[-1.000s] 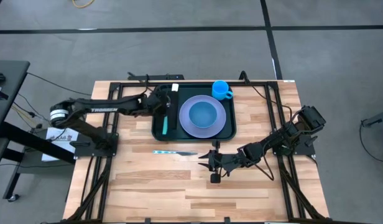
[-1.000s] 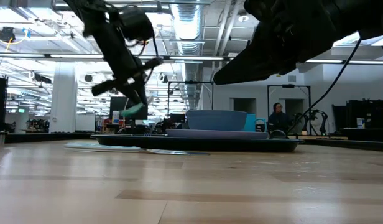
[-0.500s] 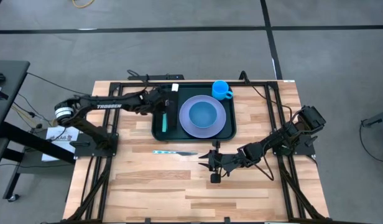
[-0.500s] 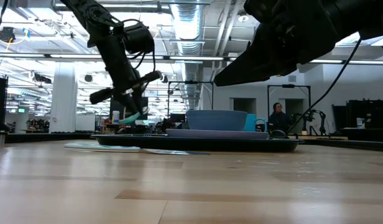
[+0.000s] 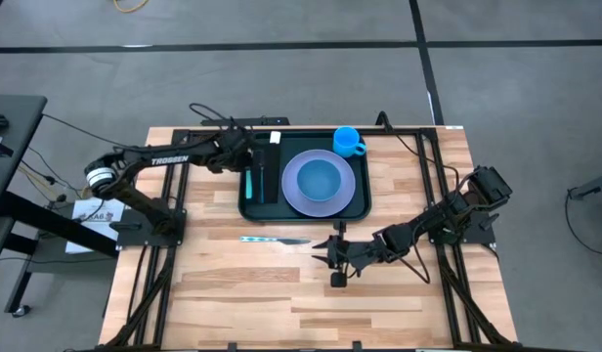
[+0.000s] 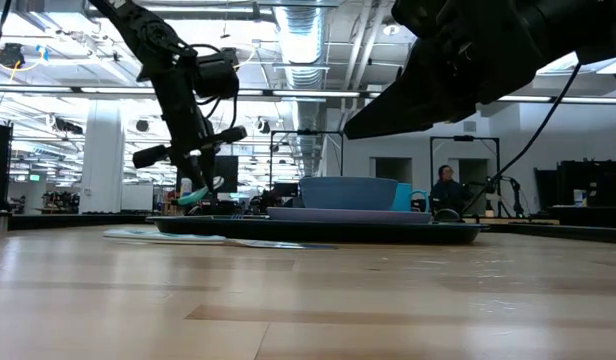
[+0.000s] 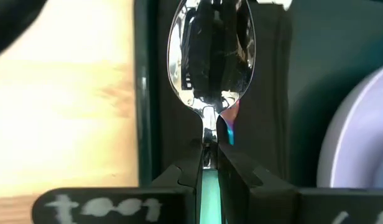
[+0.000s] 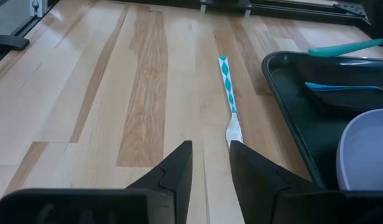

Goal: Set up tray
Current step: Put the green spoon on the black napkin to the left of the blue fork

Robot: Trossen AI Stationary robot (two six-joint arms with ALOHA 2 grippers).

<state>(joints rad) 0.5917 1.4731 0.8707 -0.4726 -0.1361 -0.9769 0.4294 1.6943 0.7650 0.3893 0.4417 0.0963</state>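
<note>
The dark green tray [image 5: 361,209] lies at the table's far middle. It holds a lavender plate [image 5: 352,186] with a blue bowl [image 5: 321,179] on it. A blue cup [image 5: 347,141] stands at the tray's far right corner. My left gripper [image 5: 247,162] hangs over the tray's left part, shut on a teal-handled spoon [image 7: 210,56]. A knife [image 5: 273,239] with a teal-patterned handle lies flat on the wood in front of the tray. My right gripper [image 8: 210,149] stands open just right of the knife's blade [image 8: 232,132], touching nothing. My left gripper pinches the spoon between its two fingers where the teal handle meets the metal neck [image 7: 208,163]. The fingers slant down from the table's left. The bowl sticks out beyond the fingertips, and the handle [image 5: 250,186] reaches toward the table's near edge. The spoon is tilted.
A narrow black rectangle [image 5: 269,176] lies in the tray's left part with a blue-handled utensil [image 8: 341,87] on it. Black frame rails [image 5: 174,225] run along the table's sides. Bare wood [image 5: 281,293] spreads across the near half. A person [image 6: 448,190] is in the room beyond.
My left gripper has carried the spoon a little toward the table's far side and a little down, over the tray's left part, staying shut on it. The spoon's handle has swung slightly with the turning wrist.
</note>
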